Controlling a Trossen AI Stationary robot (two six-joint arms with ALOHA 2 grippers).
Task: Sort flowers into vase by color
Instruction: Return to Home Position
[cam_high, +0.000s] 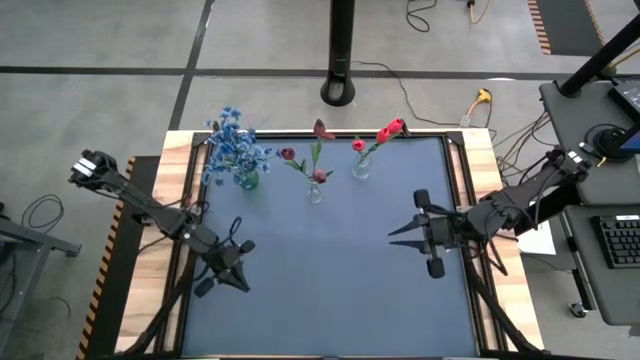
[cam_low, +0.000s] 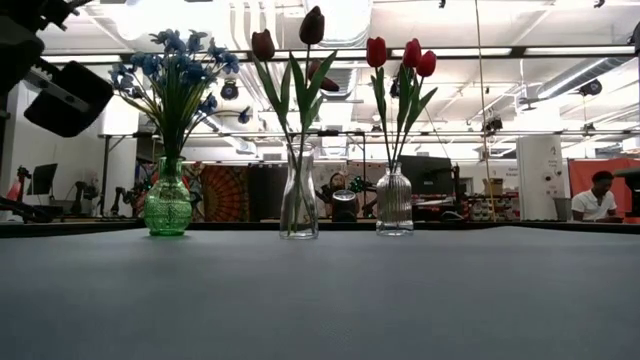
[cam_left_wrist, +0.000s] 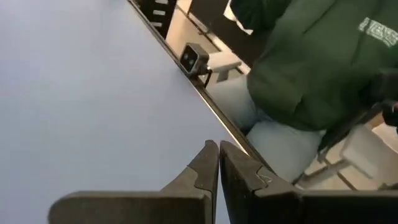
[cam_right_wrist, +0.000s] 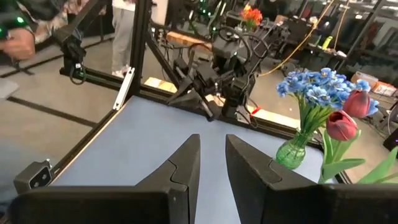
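Blue flowers: a bunch of small clustered blue blossoms (cam_low: 175, 65) on thin green stems, standing upright in a round green glass vase (cam_low: 168, 207) near the table's far left corner.
Dark red tulips: long-stemmed dark red buds (cam_low: 312, 25) with green leaves, standing in a slim clear glass vase (cam_low: 299, 205), the middle of the three in the high view.
Bright red tulips: bright red buds (cam_low: 405, 52) in a ribbed clear glass vase (cam_low: 394, 203), just beside the middle vase and closest to the far edge.
Vase row: all three upright and apart from one another along the far side of the dark blue-grey table mat (cam_high: 340, 290); no stem lies loose on the mat.
Left gripper (cam_left_wrist: 217, 144): over the near left part of the mat, well apart from the vases; jaws pressed almost together, only a sliver between them, holding nothing.
Right gripper (cam_right_wrist: 212, 137): over the right side of the mat, pointing across the table; jaws spread a little, nothing between them.
Surroundings: a person in a green sweatshirt (cam_left_wrist: 311, 68) sits just beyond the table's edge; a small camera (cam_left_wrist: 194, 58) is fixed on that edge.
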